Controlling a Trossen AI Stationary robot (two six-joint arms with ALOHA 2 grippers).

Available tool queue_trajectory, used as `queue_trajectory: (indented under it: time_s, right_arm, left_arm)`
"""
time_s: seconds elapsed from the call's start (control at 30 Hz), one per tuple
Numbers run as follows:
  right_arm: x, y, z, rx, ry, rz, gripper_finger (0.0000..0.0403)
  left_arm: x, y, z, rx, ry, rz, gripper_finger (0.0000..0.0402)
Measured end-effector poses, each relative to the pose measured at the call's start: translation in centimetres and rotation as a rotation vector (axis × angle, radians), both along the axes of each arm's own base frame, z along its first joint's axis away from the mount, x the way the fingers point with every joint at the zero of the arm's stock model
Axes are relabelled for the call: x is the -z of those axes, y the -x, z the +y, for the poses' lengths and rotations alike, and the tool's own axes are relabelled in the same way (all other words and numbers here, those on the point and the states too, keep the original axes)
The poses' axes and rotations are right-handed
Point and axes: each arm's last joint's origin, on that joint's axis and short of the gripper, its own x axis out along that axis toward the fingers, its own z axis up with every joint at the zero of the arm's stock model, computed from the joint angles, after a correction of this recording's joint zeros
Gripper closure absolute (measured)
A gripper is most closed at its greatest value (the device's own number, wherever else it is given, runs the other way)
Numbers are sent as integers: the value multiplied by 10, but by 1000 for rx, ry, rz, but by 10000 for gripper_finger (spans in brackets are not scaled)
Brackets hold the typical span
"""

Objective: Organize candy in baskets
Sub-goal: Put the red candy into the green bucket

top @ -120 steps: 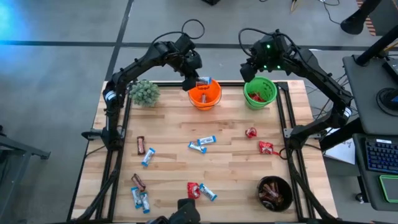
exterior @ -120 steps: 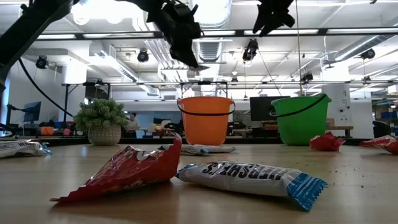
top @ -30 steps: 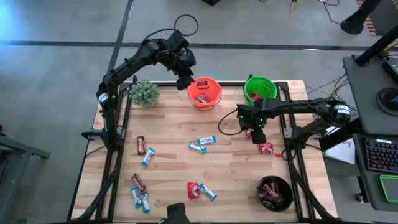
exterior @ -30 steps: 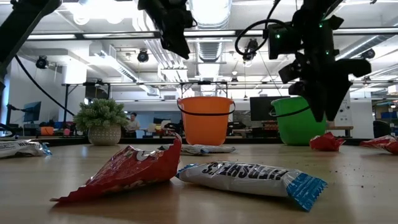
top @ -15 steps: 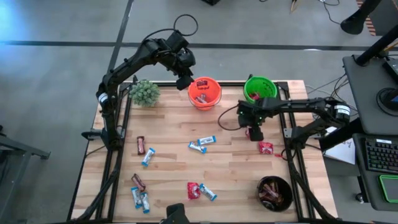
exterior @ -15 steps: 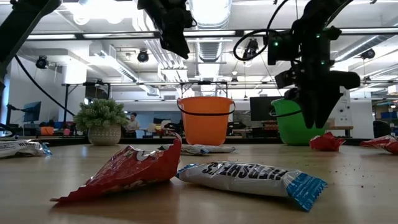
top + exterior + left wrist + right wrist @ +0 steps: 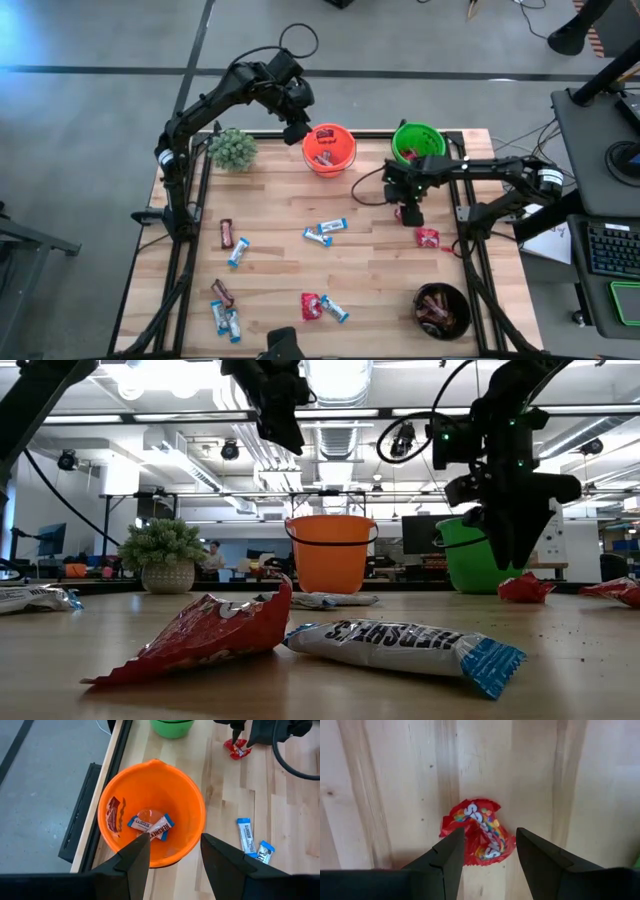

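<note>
You can't see the red packet point(image 7: 479, 838) well from above: the right gripper point(image 7: 409, 212) hangs over it, fingers spread, near the desk's right edge in front of the green pail point(image 7: 417, 146), whose contents are hard to make out. The left gripper point(image 7: 296, 128), also spread and empty, hovers beside the orange pail point(image 7: 152, 813) at the back edge; three candies show inside. A black bowl point(image 7: 441, 309) sits at the front right corner.
</note>
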Motion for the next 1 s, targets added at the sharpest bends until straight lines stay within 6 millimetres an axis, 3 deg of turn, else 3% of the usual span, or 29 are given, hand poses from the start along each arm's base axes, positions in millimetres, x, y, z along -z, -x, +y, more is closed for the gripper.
queue_trajectory:
  time_s: [0.87, 1.0]
  right_arm:
    - [29, 12, 5, 34, -3, 5, 234]
    - [29, 12, 4, 50, 2, 4, 258]
  left_arm:
    - [1, 1, -1, -17, 23, 12, 244]
    - [1, 1, -1, -17, 23, 12, 244]
